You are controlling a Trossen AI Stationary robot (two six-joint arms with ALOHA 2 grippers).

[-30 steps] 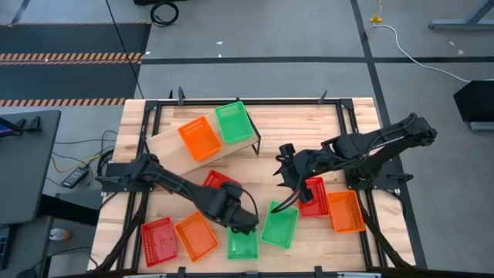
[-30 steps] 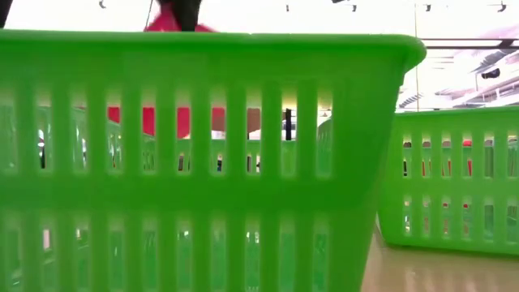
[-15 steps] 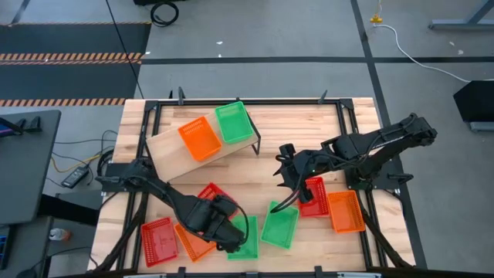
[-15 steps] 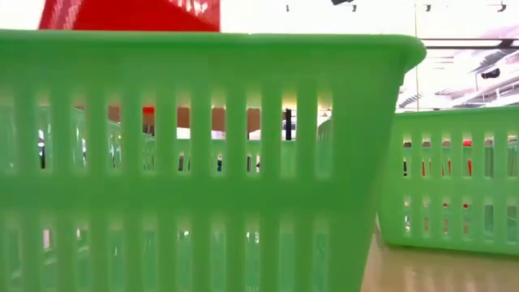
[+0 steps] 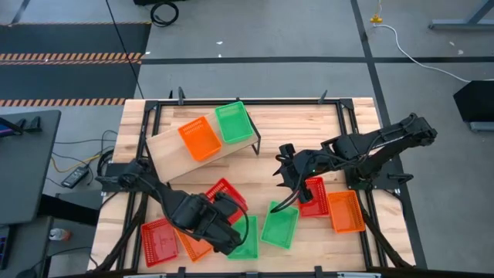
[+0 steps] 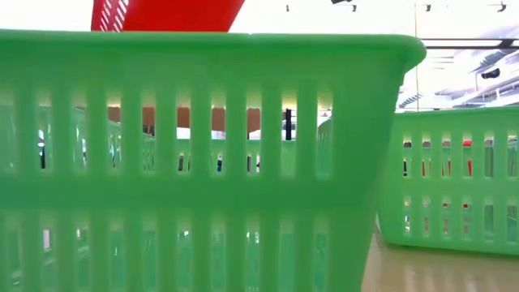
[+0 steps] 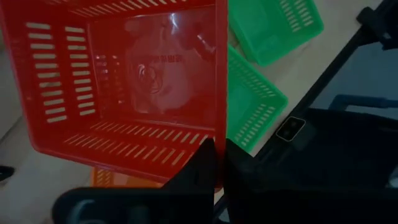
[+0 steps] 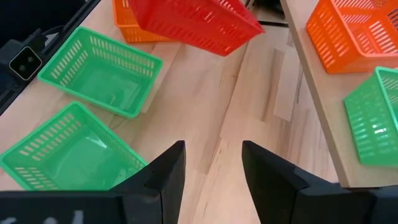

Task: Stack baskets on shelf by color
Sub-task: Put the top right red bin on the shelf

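Observation:
My left gripper point(image 7: 219, 163) is shut on a red basket point(image 5: 227, 196), which is off the table and tilted, above the near middle. The low view shows only its underside point(image 6: 166, 14). Below it on the table lie two green baskets point(image 5: 245, 236) point(image 5: 279, 225), an orange one point(image 5: 191, 244) and a red one point(image 5: 157, 239). The shelf point(image 5: 166, 147) carries an orange basket point(image 5: 199, 139) and a green one point(image 5: 234, 122). My right gripper point(image 8: 213, 167) is open and hovers over bare wood right of centre, beside a red basket point(image 5: 313, 194) and an orange basket point(image 5: 345, 211). My left gripper holds the red basket by one side wall at its rim point(image 7: 220, 134). The wall runs between the two fingers, one inside the basket and one outside. The basket is lifted clear and tilted, its open side facing the wrist camera.
A black metal frame point(image 5: 147, 123) runs around the tabletop. The shelf stands slanted at the far left, with free plank at its left end. Bare wood lies between the shelf and my right gripper. One green basket fills the low view point(image 6: 203, 162), with another at its right point(image 6: 454, 178).
My left gripper has moved toward the table's near edge and risen, taking the red basket with it. The basket has come up off the table, now clear and tilted above the near baskets. My right arm has kept still.

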